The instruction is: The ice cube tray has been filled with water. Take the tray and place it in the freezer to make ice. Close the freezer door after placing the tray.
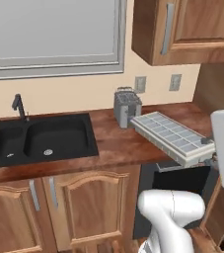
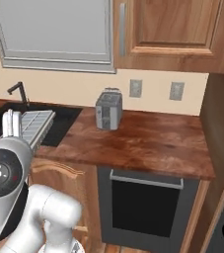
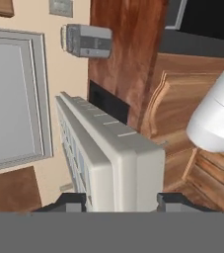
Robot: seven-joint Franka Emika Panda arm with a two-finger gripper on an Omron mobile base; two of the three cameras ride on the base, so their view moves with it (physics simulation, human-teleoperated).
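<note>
The gripper clamps 1 short end of the flat white-grey gridded plastic ice cube tray, held aloft above the brown wooden counter, its long axis stretching straight away from the 2 fingers toward the boxy grey toaster.

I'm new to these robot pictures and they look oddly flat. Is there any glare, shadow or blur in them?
Left base view: even light, no glare, only faint shading round the toaster. Right base view: soft sheen on the wooden counter, all sharp. Hand view: rolled sideways, the ice cube tray looming large between the gripper tips.
</note>
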